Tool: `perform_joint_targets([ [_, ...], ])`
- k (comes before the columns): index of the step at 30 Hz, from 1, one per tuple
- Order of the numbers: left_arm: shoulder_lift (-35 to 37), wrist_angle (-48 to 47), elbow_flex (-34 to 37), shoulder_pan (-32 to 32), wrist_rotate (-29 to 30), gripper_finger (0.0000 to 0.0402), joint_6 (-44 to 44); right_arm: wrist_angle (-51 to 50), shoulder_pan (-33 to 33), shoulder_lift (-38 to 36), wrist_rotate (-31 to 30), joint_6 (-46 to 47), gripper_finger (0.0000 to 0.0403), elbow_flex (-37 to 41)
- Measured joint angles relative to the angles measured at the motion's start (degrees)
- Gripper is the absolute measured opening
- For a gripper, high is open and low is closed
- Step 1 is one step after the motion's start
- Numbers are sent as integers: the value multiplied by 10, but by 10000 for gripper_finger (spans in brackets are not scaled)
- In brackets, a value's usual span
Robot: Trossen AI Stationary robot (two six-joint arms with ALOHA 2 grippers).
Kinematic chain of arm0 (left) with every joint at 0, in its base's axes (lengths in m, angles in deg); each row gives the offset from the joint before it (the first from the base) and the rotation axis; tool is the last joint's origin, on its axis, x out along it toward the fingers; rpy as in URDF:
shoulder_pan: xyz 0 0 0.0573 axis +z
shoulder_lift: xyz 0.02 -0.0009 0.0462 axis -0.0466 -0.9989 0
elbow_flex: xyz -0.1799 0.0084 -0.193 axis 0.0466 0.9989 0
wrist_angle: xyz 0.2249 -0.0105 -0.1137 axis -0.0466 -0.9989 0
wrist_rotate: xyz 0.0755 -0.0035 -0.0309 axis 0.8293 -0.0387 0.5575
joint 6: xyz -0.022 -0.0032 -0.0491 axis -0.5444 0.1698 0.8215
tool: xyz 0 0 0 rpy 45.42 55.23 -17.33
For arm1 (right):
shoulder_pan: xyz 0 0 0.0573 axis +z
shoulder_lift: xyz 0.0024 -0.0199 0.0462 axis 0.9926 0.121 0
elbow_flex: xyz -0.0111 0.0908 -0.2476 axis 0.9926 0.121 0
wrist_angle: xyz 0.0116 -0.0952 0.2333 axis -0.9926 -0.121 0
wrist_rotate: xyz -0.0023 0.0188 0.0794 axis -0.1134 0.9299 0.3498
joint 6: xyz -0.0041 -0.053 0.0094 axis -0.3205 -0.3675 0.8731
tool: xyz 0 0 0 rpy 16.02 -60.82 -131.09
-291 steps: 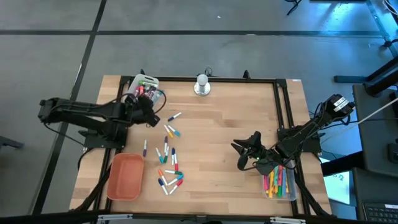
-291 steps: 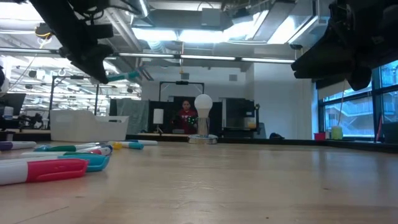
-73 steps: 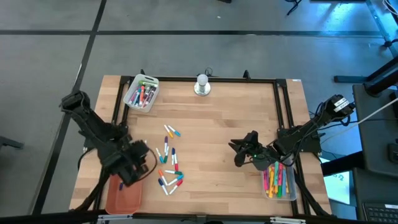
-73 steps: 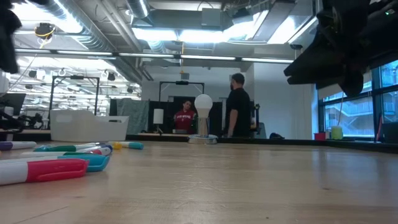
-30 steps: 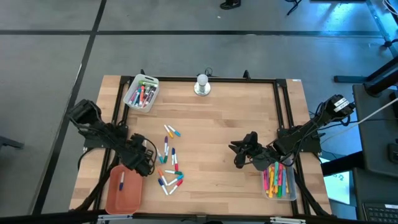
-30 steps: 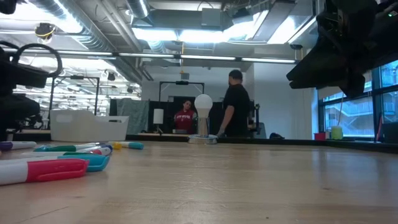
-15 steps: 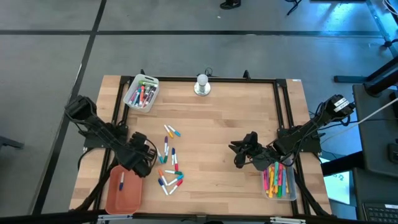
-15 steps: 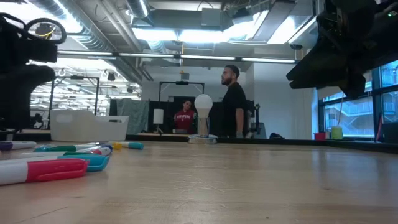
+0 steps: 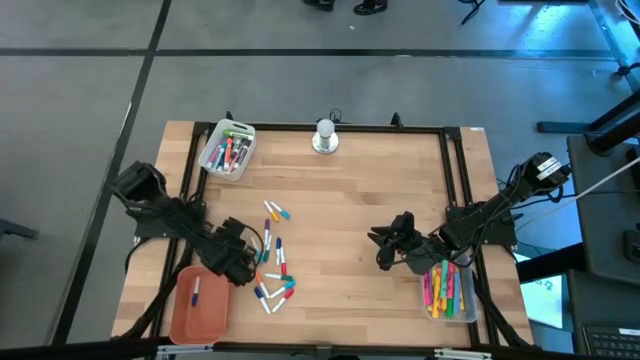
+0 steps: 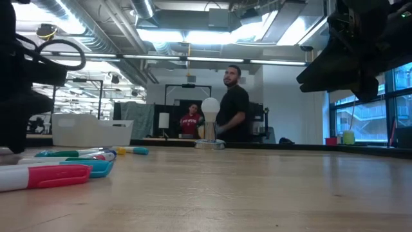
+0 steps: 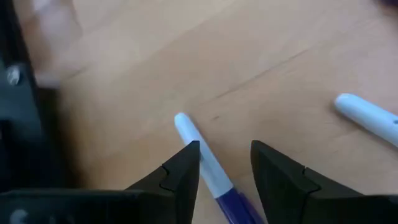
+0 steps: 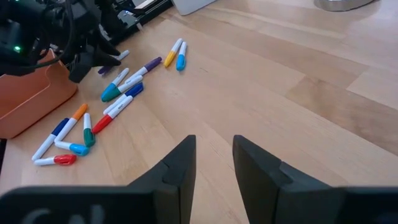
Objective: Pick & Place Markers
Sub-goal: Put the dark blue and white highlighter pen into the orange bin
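Several markers (image 9: 272,262), white-barrelled with coloured caps, lie loose on the wooden table; they also show in the low view (image 10: 58,173) and the right wrist view (image 12: 112,106). My left gripper (image 9: 243,262) is open at the left edge of this cluster. In the left wrist view its fingers (image 11: 224,149) stand on either side of a white marker with a purple cap (image 11: 208,168) that lies on the table. One marker (image 9: 196,292) lies in the orange tray (image 9: 185,310). My right gripper (image 9: 385,248) is open and empty (image 12: 214,155), beside the clear tray of markers (image 9: 447,290).
A clear tray (image 9: 227,148) with markers stands at the far left corner. A metal stand with a white ball (image 9: 325,135) is at the far edge. A second white marker (image 11: 367,115) lies near my left gripper. Two people stand beyond the table.
My left gripper has moved across and down to the markers, and is open wider than before. A second person behind the table has come into the low view. My right arm has kept still.
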Motion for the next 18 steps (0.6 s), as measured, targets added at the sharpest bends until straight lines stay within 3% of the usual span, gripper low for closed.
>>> perform_joint_targets([
  [8,-20,43,-1,20,12,109,-75,0,0,1,0,3,107,0],
  [14,-18,79,0,20,16,37,-192,3,-1,23,-1,8,107,0],
  [18,-21,55,-18,20,7,6,-202,5,-7,40,6,30,107,0],
])
